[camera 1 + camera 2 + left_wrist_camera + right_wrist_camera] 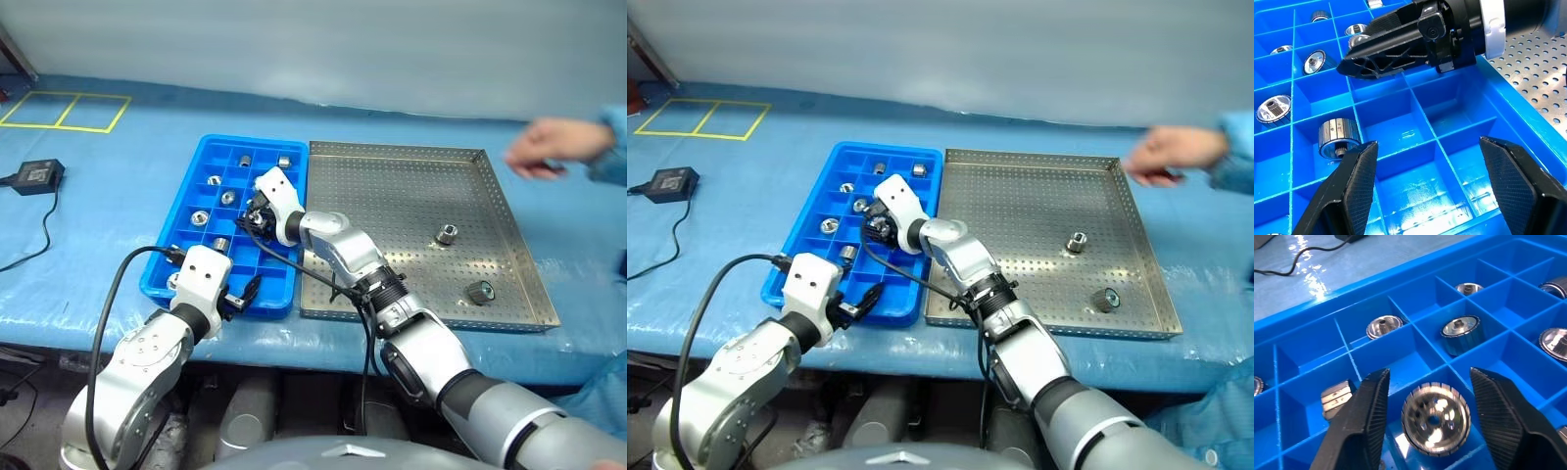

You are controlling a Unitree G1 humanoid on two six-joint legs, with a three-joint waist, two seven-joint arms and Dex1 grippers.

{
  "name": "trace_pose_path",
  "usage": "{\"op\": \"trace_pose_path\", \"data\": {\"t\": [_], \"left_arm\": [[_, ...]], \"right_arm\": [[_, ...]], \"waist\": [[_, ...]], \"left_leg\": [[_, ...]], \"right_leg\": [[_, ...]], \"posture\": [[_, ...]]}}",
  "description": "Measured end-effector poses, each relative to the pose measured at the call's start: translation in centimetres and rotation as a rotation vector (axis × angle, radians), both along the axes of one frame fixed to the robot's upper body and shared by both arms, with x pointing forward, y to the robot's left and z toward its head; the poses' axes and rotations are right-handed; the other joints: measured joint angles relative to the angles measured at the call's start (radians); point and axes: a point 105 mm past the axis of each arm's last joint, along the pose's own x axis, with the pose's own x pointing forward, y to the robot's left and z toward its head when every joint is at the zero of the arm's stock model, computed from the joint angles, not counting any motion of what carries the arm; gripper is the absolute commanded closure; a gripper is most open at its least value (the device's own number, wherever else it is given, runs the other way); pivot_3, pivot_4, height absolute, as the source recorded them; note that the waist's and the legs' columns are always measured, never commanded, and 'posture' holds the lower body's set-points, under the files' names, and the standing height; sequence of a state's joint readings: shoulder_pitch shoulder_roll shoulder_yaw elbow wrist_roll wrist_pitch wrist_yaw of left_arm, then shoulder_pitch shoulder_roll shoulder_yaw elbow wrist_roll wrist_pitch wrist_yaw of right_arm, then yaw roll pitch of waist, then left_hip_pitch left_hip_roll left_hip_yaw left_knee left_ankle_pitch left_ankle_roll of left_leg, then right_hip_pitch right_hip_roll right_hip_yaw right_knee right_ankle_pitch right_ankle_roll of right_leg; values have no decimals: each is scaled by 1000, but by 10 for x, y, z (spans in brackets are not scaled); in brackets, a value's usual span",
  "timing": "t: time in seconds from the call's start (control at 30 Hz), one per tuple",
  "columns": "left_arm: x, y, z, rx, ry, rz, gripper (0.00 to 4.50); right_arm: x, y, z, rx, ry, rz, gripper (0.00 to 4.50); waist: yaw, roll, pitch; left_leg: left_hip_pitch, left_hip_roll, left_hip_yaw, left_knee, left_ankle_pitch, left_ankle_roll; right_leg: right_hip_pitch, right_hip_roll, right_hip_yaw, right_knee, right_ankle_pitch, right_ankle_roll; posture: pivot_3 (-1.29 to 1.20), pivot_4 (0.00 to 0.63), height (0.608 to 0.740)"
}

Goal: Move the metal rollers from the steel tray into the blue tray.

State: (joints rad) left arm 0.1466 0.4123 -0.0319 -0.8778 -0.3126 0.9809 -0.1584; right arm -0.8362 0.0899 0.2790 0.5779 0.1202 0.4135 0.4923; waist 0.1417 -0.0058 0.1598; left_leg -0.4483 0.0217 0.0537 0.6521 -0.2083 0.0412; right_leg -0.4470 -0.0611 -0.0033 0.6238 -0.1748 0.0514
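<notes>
Rollers: one sits between the right gripper [1432, 431] fingers, jaws spread clear of it, so it looks released into a cell of the blue tray [217, 157], frame centre-left in the head views. Several more rollers [1460, 333] fill separate cells, one per compartment, which keeps them apart. Two rollers [446, 234] remain on the steel tray [411, 157], right of centre, well apart. Left gripper [1425, 186] hovers wide open and empty over the blue tray's near cells, probably parked clear. A person's hand [549, 147] hovers at upper right.

blue-covered table [118, 186] bears both trays, adapter [35, 175].
</notes>
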Motion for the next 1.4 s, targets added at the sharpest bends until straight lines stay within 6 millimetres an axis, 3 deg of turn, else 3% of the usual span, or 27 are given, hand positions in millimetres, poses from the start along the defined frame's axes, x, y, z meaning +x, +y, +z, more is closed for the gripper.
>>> {"op": "trace_pose_path", "data": {"t": [0.03,0.27,0.37,0.53,0.7,0.8,1.0,1.17,1.4], "left_arm": [[0,0,1,0,-3,-1,898],[5,-9,7,-11,-27,-47,898],[17,-20,19,-72,-87,-82,898],[38,-39,25,-126,-118,-168,898],[58,-59,24,-132,-106,-269,898],[66,-68,23,-133,-100,-311,898],[63,-86,20,-152,-89,-406,898],[58,-94,22,-174,-97,-471,898],[57,-96,24,-183,-108,-482,898]], "right_arm": [[1,0,1,2,-7,-6,523],[-3,-13,22,56,-92,-48,523],[-8,-44,22,37,-103,-144,523],[-22,-107,-3,-83,-49,-347,523],[-29,-153,-8,-122,-9,-592,523],[-26,-177,0,-99,-14,-752,523],[-25,-221,2,-80,5,-1024,523],[-23,-241,0,-89,35,-1113,523],[-4,-244,-2,-44,97,-1130,523]], "waist": [[0,0,0],[1,0,0],[8,0,0],[-4,0,0],[-70,0,0],[-114,0,0],[-168,0,0],[-185,0,0],[-190,1,0]], "left_leg": [[0,0,0,0,0,0],[-1,-2,-2,-1,0,-1],[-1,-3,-4,0,0,-1],[-2,-4,-4,1,0,-1],[-1,-4,-4,4,0,1],[-2,-4,-4,7,-1,3],[-2,-5,-3,10,-3,7],[0,-5,-1,11,-3,8],[0,-6,1,11,-4,10]], "right_leg": [[0,0,0,0,0,0],[1,0,-2,1,-4,0],[3,-1,-2,1,-4,0],[3,-1,-2,2,-7,4],[4,-1,-1,3,-6,4],[4,-1,0,3,-4,5],[4,-2,6,3,0,6],[4,-2,9,3,1,7],[4,-2,13,3,2,10]], "posture": [[338,150,740],[276,150,740],[240,150,740],[101,150,740],[-32,150,740],[-88,150,740],[-114,150,740],[-107,150,740],[-74,150,740]]}}
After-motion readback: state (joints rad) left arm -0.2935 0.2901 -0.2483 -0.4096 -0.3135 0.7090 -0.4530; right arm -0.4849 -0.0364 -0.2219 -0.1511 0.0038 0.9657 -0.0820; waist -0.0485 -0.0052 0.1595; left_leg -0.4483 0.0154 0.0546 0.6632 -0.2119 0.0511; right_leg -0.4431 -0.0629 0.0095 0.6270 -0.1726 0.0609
